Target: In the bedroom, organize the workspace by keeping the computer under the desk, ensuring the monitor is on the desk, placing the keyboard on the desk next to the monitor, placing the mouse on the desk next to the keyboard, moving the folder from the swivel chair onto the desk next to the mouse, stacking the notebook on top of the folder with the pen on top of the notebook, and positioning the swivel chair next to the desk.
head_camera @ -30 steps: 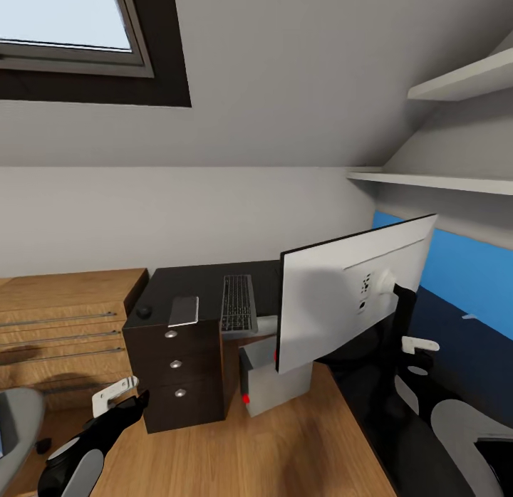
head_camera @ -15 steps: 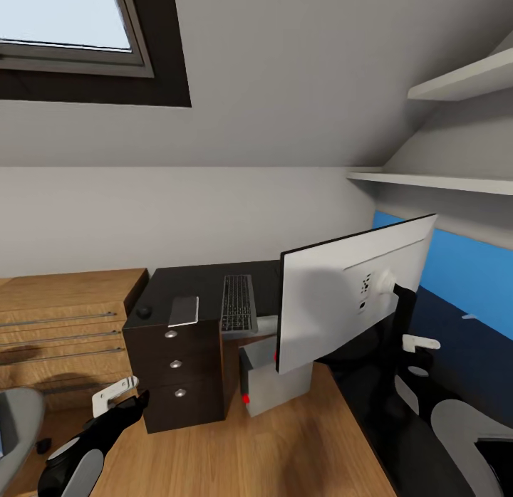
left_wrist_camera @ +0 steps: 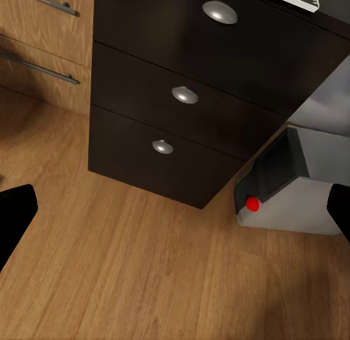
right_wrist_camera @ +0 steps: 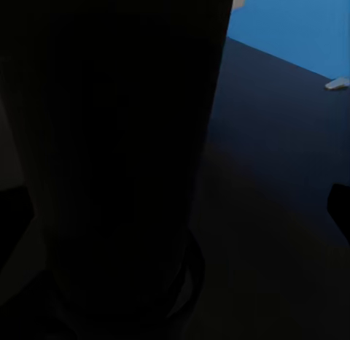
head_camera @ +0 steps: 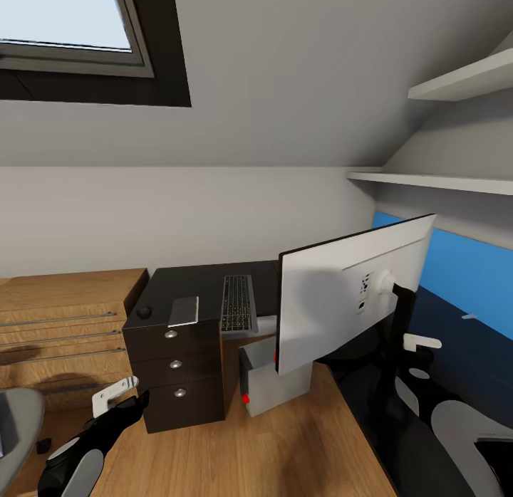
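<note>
The monitor (head_camera: 335, 305) shows its white back, and its black stand (right_wrist_camera: 124, 136) rises from the glossy black desk (head_camera: 192, 280). My right gripper (head_camera: 403, 342) is open at that stand; both fingertips show beside it. The keyboard (head_camera: 239, 302), grey notebook (head_camera: 184, 310) and mouse (head_camera: 144, 312) lie on the desk's far wing. The computer (head_camera: 274, 383) stands on the floor under the desk, its red light (left_wrist_camera: 252, 203) showing. My left gripper (head_camera: 137, 400) hangs open, low before the drawer unit (left_wrist_camera: 182, 99). The white pen (head_camera: 468, 316) lies near the blue wall panel. The swivel chair (head_camera: 16, 417) shows at the left edge. The folder's edge shows on the chair.
A light-wood drawer chest (head_camera: 64, 319) stands left of the desk. White shelves (head_camera: 456, 84) run along the right wall above the blue panel (head_camera: 463, 269). A skylight (head_camera: 64, 20) sits in the sloped ceiling. Wooden floor (left_wrist_camera: 146, 267) lies before the drawers.
The monitor and its stand have shifted slightly to the left with my right gripper. My left arm has not moved.
</note>
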Controlling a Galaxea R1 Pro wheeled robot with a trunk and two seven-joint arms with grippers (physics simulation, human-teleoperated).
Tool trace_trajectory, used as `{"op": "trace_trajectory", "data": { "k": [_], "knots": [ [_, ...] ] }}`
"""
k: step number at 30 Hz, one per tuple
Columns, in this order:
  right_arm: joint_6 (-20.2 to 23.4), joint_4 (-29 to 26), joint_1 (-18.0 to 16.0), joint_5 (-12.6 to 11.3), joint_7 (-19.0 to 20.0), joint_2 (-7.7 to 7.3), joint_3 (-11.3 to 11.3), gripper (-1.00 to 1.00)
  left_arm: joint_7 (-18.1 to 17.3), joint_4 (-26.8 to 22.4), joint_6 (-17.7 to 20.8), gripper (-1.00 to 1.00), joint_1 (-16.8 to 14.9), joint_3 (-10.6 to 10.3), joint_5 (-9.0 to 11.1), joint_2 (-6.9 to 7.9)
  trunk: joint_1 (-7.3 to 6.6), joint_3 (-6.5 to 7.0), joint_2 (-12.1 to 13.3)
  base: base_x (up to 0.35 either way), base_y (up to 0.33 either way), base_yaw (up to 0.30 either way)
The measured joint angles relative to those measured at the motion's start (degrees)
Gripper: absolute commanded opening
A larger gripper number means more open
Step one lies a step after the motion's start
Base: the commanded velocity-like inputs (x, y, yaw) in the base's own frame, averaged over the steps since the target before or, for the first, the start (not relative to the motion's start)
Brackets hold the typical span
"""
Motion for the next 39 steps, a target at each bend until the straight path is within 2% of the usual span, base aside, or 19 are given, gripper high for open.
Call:
{"op": "trace_trajectory", "data": {
  "k": [3, 4, 32, 39],
  "knots": [
    [0.0, 0.0, 0.0, 0.0, 0.0, 0.00, 0.0, 1.00, 0.0, 0.0, 0.0, 1.00, 0.0, 0.0, 0.0, 0.00, 0.00, 0.00, 0.0, 0.000, 0.000, 0.000],
    [0.0, 0.0, 0.0, 0.0, 0.0, 0.00, 0.0, -1.00, 0.0, 0.0, 0.0, 1.00, 0.0, 0.0, 0.0, 0.00, 0.00, 0.00, 0.0, 0.000, 0.000, 0.000],
    [0.1, 0.0, 0.0, 0.2, 0.1, -0.01, -0.2, -1.00, 0.0, 0.0, 0.0, 1.00, 0.0, 0.0, 0.0, 0.00, 0.00, 0.00, 0.0, 0.000, 0.000, 0.000],
    [0.1, 0.0, 0.0, 0.2, 0.1, 0.00, -0.1, -1.00, 0.0, 0.1, 0.0, 1.00, 0.0, 0.0, 0.1, 0.00, 0.02, 0.00, 0.0, -0.106, 0.000, 0.000]
  ]
}}
